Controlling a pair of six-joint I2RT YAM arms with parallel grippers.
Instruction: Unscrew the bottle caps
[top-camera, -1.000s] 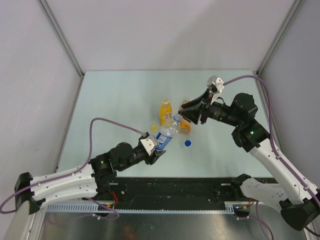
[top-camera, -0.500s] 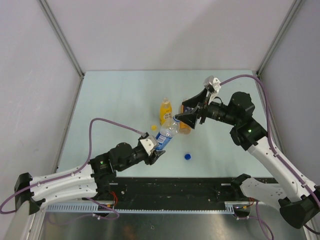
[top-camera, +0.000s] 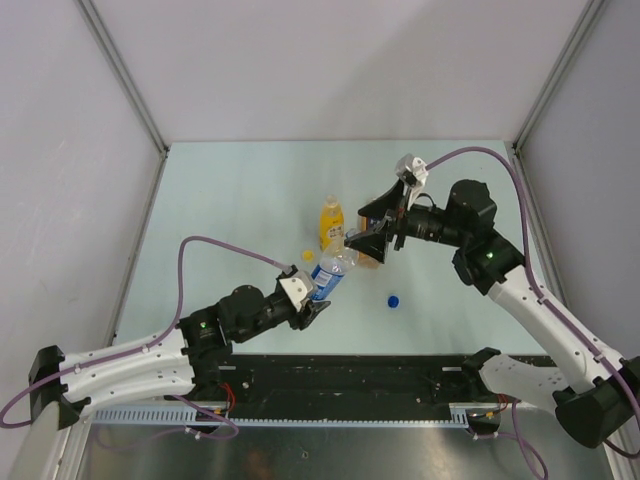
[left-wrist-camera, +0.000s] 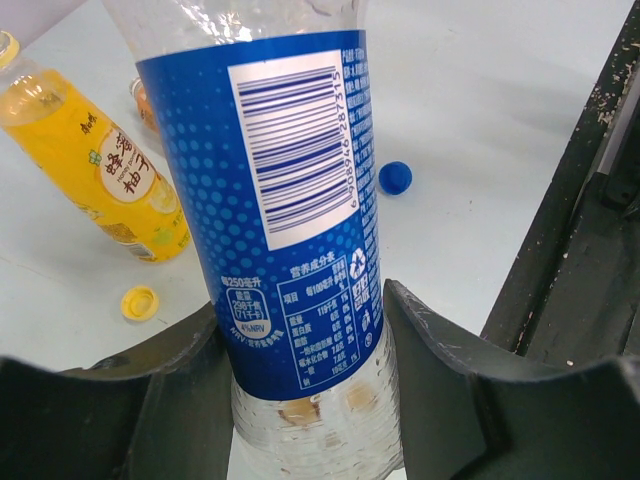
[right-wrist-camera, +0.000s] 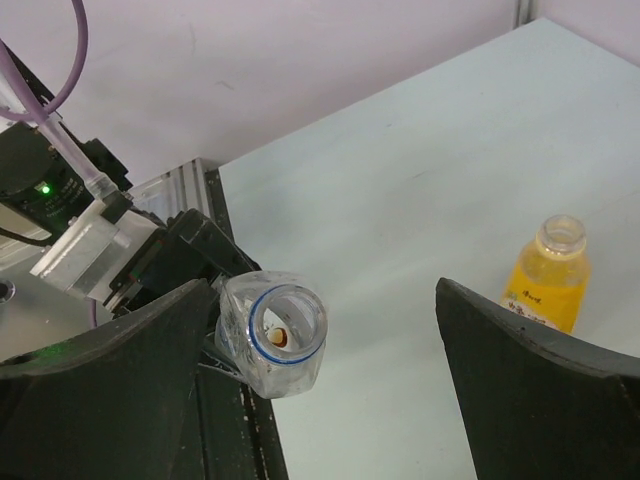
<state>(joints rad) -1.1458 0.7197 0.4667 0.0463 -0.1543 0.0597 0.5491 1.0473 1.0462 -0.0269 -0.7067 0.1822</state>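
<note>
The left gripper (left-wrist-camera: 305, 320) hugs the clear bottle (left-wrist-camera: 280, 200) tight. The bottle's top is open, and the blue cap (top-camera: 393, 299) lies on the worktop (top-camera: 230, 200). The right gripper (right-wrist-camera: 320, 300) is wide open and empty. The orange bottle (top-camera: 372, 260) is probably next.

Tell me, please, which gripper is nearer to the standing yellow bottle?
Right. The right gripper is open just beside the yellow bottle, at the mouth of the clear bottle; the left gripper clamps that bottle's base, farther toward the arm bases.
</note>
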